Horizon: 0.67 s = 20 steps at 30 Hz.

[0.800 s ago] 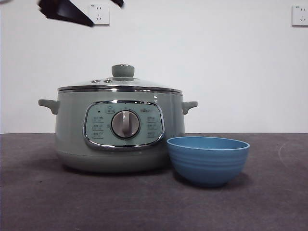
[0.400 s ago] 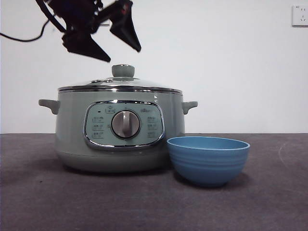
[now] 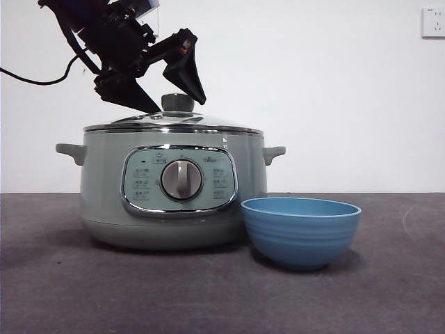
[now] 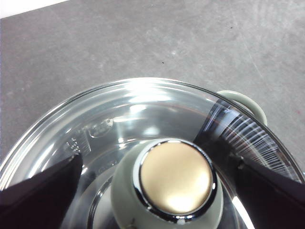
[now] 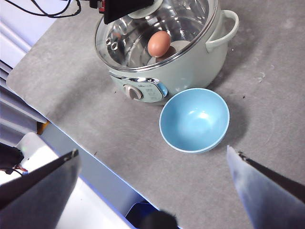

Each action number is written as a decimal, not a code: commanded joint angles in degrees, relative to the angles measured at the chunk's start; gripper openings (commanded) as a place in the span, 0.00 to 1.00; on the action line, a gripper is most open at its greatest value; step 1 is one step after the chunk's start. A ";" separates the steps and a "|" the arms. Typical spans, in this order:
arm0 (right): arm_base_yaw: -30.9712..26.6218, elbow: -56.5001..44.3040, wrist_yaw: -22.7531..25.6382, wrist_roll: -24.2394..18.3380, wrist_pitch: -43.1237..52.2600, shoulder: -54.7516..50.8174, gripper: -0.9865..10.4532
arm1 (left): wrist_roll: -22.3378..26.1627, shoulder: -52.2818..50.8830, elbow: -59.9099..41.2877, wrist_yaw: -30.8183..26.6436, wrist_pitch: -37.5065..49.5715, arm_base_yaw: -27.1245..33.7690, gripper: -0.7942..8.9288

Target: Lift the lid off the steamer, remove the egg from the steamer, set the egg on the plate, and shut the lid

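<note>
**Left gripper poised over the lid knob; no step of the task yet completed.**

The left gripper (image 3: pixel 174 103), jaws apart, straddles the pale green knob (image 4: pixel 167 190) of the domed clear glass lid (image 3: pixel 174 123), unclamped, the lid seated on the sage-green round steamer (image 3: pixel 170 188). The right wrist view shows the brown egg (image 5: pixel 159 43) inside, the small blue bowl-shaped plate (image 5: pixel 194 119) beside, and the waiting right gripper (image 5: pixel 152 179), open.

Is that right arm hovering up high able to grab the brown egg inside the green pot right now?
Probably not yet. The clear glass lid covers the pale green steamer pot, with the brown egg under it. The left gripper, jaws open around the lid's round knob, would have to lift it first.
</note>
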 commanded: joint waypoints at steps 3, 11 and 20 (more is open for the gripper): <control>0.13 0.02 -0.02 0.39 0.83 0.02 0.61 | 0.66 0.24 0.11 -0.66 -0.77 -1.16 0.63; 0.13 0.02 -0.02 0.66 1.20 0.02 0.61 | 0.66 0.28 0.11 -3.32 -0.74 -2.34 0.49; 0.13 0.02 0.00 0.66 1.20 0.02 0.61 | 0.44 0.28 0.11 -3.30 -0.90 -2.43 0.12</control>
